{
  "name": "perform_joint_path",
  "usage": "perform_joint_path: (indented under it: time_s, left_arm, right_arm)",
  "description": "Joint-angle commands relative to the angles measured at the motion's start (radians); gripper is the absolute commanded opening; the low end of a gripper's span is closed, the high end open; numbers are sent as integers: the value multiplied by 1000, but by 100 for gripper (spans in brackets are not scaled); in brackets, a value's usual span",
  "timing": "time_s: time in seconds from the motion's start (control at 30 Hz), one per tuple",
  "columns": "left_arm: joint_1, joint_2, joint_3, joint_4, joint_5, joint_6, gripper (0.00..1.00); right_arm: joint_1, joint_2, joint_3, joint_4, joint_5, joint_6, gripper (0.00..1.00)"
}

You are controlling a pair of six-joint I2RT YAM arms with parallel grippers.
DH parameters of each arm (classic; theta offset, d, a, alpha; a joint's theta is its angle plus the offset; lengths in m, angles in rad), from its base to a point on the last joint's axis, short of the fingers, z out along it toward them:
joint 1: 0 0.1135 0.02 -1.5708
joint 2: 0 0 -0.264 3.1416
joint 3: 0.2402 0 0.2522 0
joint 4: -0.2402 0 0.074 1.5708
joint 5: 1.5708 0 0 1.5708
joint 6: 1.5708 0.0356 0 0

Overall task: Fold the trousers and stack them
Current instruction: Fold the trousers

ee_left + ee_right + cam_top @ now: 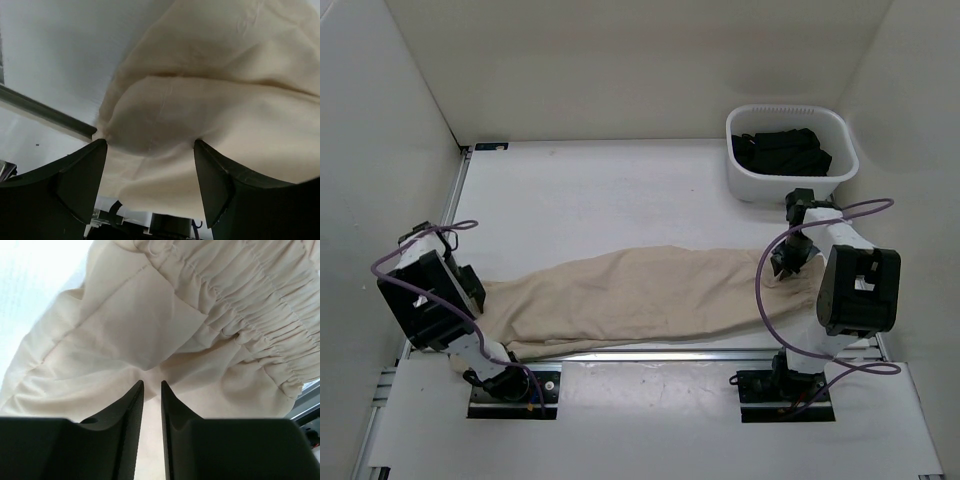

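Observation:
The beige trousers (640, 295) lie flat across the near half of the table, legs to the left and gathered waist to the right. My left gripper (480, 290) is at the leg ends. In the left wrist view it (150, 145) is wide open, with a bulge of the trousers (225, 100) between its fingers. My right gripper (785, 265) is at the waist end. In the right wrist view it (151, 384) is almost closed, with nothing pinched, over the trousers (150, 315) just below the elastic waistband (250, 315).
A white basket (740, 175) at the back right holds a black garment (782, 152). A metal rail (670, 354) runs along the near edge of the table, just under the trousers. White walls enclose the left, back and right sides.

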Motion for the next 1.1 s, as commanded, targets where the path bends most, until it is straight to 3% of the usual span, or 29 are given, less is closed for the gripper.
perform_joint_path:
  time_s: [0.0,0.07,0.2,0.3,0.37,0.67,0.73,0.83,0.9,0.97,1.07]
  left_arm:
    - [14,12,20,76,4,0,82]
    - [14,31,31,66,32,0,82]
    - [14,40,42,96,-7,0,63]
    - [14,29,80,96,-7,0,28]
    - [14,6,100,96,-7,0,14]
    - [14,15,186,96,-28,0,16]
    - [14,57,177,96,-40,0,25]
    - [14,77,177,107,-40,0,43]
    - [14,77,201,116,-40,0,50]
    - [14,61,260,116,-40,0,64]
    - [-17,-11,298,116,-51,0,66]
  right_arm:
    - [0,-26,-16,-15,7,-15,26]
    - [0,-35,-16,-15,7,-15,26]
    - [0,-67,-16,-15,7,-15,26]
    - [0,-85,-36,-24,19,-15,26]
    - [0,-85,-45,-24,19,-15,26]
    - [0,-64,-122,28,19,-19,26]
    - [9,-64,-102,40,19,-42,28]
    - [19,-105,-47,50,21,-119,40]
    - [28,-136,-19,50,21,-186,52]
    - [37,-188,2,50,-1,-237,57]
    - [119,-246,30,38,-39,-301,66]
